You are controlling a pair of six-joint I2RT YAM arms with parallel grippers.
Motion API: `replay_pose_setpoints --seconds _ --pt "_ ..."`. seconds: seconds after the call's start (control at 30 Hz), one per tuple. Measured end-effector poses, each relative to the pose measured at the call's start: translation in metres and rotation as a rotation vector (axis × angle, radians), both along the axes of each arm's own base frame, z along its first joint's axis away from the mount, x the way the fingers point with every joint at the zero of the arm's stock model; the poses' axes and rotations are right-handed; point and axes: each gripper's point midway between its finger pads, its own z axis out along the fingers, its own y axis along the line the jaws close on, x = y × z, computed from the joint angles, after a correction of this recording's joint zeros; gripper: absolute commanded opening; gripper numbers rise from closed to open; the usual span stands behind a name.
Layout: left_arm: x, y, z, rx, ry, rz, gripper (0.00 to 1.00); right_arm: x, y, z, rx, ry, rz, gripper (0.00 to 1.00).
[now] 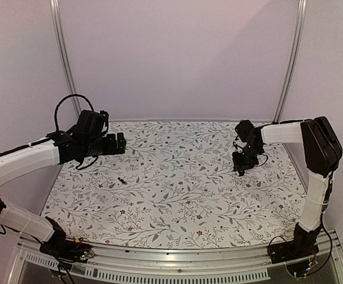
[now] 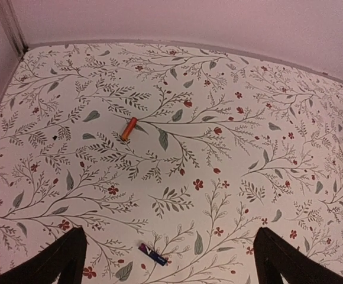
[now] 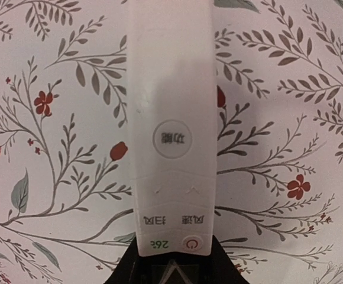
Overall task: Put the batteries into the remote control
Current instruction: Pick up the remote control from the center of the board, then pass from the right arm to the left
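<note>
The white remote control [image 3: 170, 118] stretches over the floral tablecloth [image 3: 290, 118], near end at the end effector [image 3: 170, 273].

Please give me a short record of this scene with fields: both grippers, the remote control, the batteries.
left gripper: open, holding nothing, above the table
right gripper: at the power-button end of the remote control; grip unclear
remote control: white, buttons facing the camera
loose items: orange battery and dark purple battery, lying on the table, apart
task state: neither battery is in the remote control
</note>
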Motion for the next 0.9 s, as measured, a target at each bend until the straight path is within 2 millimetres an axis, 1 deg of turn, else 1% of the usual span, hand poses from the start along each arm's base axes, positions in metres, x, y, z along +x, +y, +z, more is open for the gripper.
replay_pose_setpoints --seconds 0.07,0.13,0.2,0.27,0.37,0.4,0.43,0.47,0.53,0.57,0.67,0.7,0.73,0.83,0.9 --pt "-0.003 -0.002 0.000 -0.010 -0.004 -0.018 0.99 -0.005 0.010 0.003 0.049 0.015 0.024 0.10" --pt "-0.005 -0.007 0.004 -0.024 -0.021 -0.047 1.00 -0.015 0.024 0.010 0.118 0.033 0.053 0.08" --pt "-0.007 -0.015 0.010 -0.041 -0.045 -0.090 0.99 -0.026 0.037 0.023 0.188 0.042 0.083 0.07" --pt "-0.011 -0.028 0.017 -0.054 -0.068 -0.151 1.00 -0.036 0.052 0.042 0.272 0.043 0.118 0.07" --pt "-0.024 -0.057 0.026 -0.057 -0.101 -0.293 1.00 -0.054 0.076 0.086 0.424 0.027 0.193 0.06" --pt "-0.030 -0.069 0.029 -0.052 -0.116 -0.354 1.00 -0.060 0.082 0.100 0.466 0.021 0.216 0.06" --pt "-0.036 -0.078 0.030 -0.044 -0.123 -0.396 1.00 -0.066 0.088 0.111 0.497 0.018 0.238 0.06" --pt "-0.046 -0.091 0.032 -0.022 -0.143 -0.469 1.00 -0.075 0.094 0.123 0.532 0.019 0.267 0.06" --pt "-0.064 -0.112 0.036 0.021 -0.177 -0.580 1.00 -0.093 0.107 0.139 0.583 0.033 0.321 0.05" --pt "-0.077 -0.123 0.037 0.056 -0.200 -0.650 1.00 -0.105 0.114 0.145 0.603 0.049 0.355 0.04" --pt "-0.113 -0.150 0.040 0.170 -0.275 -0.839 1.00 -0.142 0.135 0.151 0.638 0.124 0.453 0.03" --pt "-0.127 -0.159 0.039 0.223 -0.303 -0.910 0.99 -0.158 0.143 0.152 0.646 0.163 0.493 0.03" --pt "-0.136 -0.164 0.038 0.257 -0.321 -0.955 0.99 -0.172 0.150 0.152 0.655 0.196 0.525 0.03" --pt "-0.160 -0.175 0.026 0.390 -0.353 -1.090 0.97 -0.210 0.165 0.154 0.674 0.286 0.618 0.02" --pt "-0.169 -0.181 0.019 0.454 -0.358 -1.152 0.95 -0.227 0.170 0.156 0.687 0.326 0.656 0.01"
